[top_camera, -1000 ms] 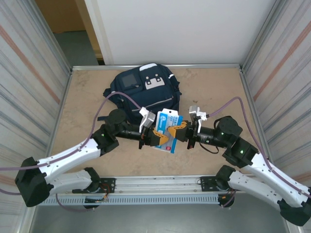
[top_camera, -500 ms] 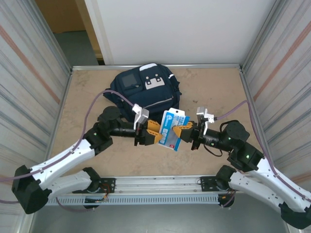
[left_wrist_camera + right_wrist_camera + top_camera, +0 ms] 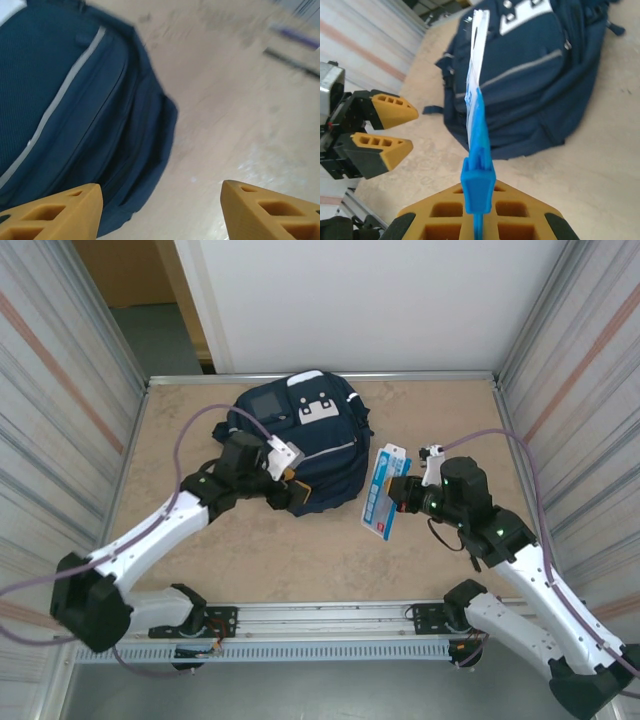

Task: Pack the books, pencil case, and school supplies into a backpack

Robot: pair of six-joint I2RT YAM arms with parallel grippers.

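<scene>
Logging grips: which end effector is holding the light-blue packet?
The right end effector, shut on the light-blue packet; the left end effector is open and empty.

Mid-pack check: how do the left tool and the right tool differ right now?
The left tool is open and empty; the right tool is shut on the light-blue packet, holding it on edge. The left tool hangs at the backpack's near edge; the right tool sits off the backpack's right side, above the table. Both share the same orange two-finger design.
</scene>
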